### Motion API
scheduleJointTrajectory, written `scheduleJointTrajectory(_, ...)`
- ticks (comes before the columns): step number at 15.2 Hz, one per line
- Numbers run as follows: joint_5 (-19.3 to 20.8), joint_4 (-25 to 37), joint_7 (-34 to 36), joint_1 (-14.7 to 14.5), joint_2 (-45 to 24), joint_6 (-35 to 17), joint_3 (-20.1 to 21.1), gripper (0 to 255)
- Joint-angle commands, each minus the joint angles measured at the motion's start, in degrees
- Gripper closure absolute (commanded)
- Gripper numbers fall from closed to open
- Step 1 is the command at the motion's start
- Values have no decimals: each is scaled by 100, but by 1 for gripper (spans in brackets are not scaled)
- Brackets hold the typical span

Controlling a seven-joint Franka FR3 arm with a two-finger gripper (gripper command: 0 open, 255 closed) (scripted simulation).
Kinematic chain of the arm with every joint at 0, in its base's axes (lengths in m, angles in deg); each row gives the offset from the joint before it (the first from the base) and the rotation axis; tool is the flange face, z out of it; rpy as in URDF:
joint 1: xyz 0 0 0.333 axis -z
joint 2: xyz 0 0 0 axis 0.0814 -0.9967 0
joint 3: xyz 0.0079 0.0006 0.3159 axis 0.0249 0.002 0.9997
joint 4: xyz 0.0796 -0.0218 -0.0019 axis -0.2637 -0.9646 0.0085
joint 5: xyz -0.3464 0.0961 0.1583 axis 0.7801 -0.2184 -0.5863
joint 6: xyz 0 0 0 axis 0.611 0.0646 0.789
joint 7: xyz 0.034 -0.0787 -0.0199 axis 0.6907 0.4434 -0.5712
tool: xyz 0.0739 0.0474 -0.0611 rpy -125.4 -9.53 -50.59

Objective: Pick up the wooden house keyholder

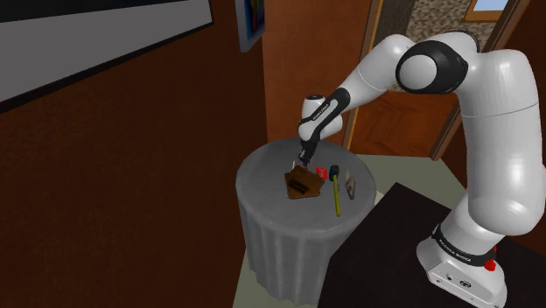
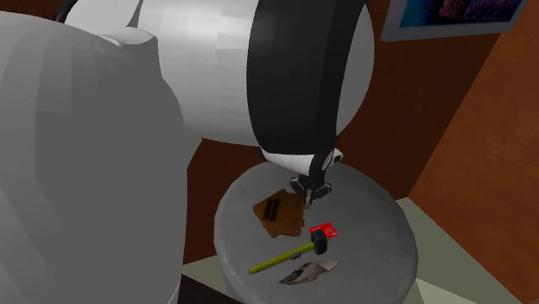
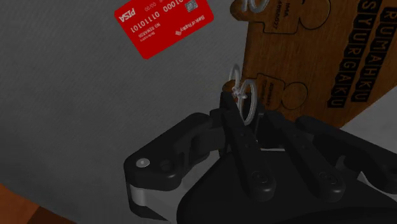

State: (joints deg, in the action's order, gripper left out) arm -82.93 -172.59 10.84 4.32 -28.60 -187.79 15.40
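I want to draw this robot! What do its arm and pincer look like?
The arm is white, made of rounded tubes with dark joints. Its base has white lettering on a black band and a red dot. The pincer is mostly black, with two fingers.

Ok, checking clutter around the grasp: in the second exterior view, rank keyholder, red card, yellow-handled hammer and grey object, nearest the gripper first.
1. wooden keyholder, touching the gripper.
2. red card, just past the keyholder.
3. yellow-handled hammer, past the card.
4. grey object, by the table's rim.
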Motion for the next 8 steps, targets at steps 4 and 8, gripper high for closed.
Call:
scheduleJointTrajectory(4,49,-59,41,-34,324,265,-38,255)
scheduleJointTrajectory(8,70,-67,57,-45,456,390,-53,255)
